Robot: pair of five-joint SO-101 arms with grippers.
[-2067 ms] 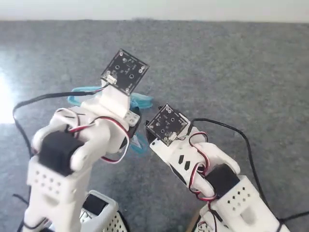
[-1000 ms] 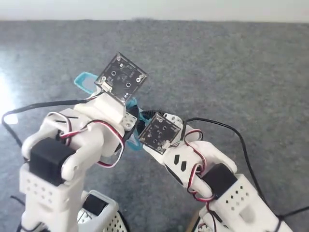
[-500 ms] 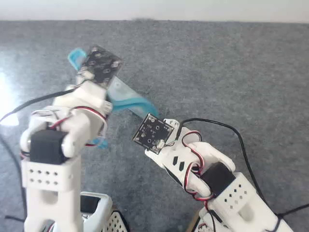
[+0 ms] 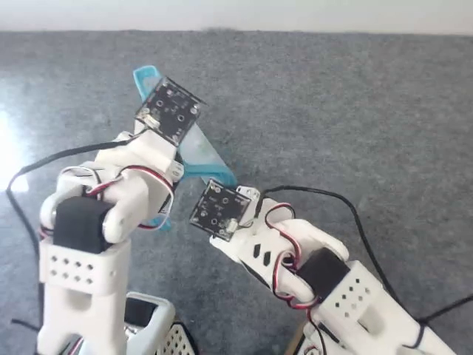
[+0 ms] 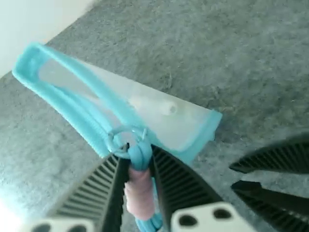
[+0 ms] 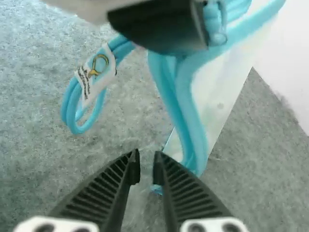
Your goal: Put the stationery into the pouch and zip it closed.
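Having swung sideways since a moment ago, my left end effector (image 5: 137, 159) pinches the zip-pull cord (image 6: 79, 108) of the translucent turquoise-trimmed pouch (image 5: 159, 121), its long axis stretching away, its lower corner just ahead of my barely spread, empty right end effector (image 6: 146, 166).

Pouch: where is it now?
High view, left of centre: the pouch is held by the left gripper, clamped on its zip loop, beside the right arm.

The left arm (image 4: 122, 188) hides much of the pouch (image 4: 201, 154) from above; the pale item (image 5: 155, 105) inside cannot be identified.
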